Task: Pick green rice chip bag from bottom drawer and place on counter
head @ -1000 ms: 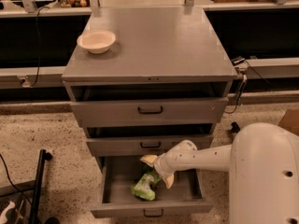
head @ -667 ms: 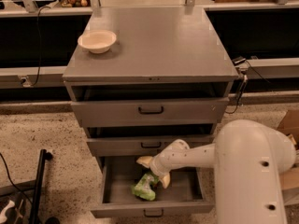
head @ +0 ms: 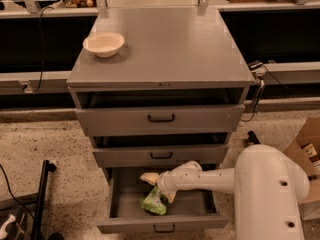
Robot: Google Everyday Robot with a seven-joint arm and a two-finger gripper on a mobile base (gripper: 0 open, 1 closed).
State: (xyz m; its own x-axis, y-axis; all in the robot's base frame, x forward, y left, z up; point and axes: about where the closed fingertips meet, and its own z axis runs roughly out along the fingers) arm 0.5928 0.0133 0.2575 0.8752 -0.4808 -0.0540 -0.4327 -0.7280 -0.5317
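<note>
The green rice chip bag (head: 154, 205) lies on the floor of the open bottom drawer (head: 165, 223), left of its middle. My gripper (head: 159, 188) reaches into that drawer from the right and sits just above the bag. Its cream fingers are spread, one up by the drawer's back (head: 149, 178) and one lower right, with the bag's top edge between them. The bag still rests on the drawer floor. The grey counter (head: 170, 44) tops the cabinet above.
A cream bowl (head: 103, 43) stands at the counter's left edge, about midway back. The two upper drawers (head: 160, 118) are pulled slightly out. My white arm base (head: 267, 194) fills the lower right. A cardboard box (head: 307, 151) stands at right and a black pole (head: 42, 194) at left.
My gripper has moved left and down inside the bottom drawer, closer over the green bag. The bag has not moved.
</note>
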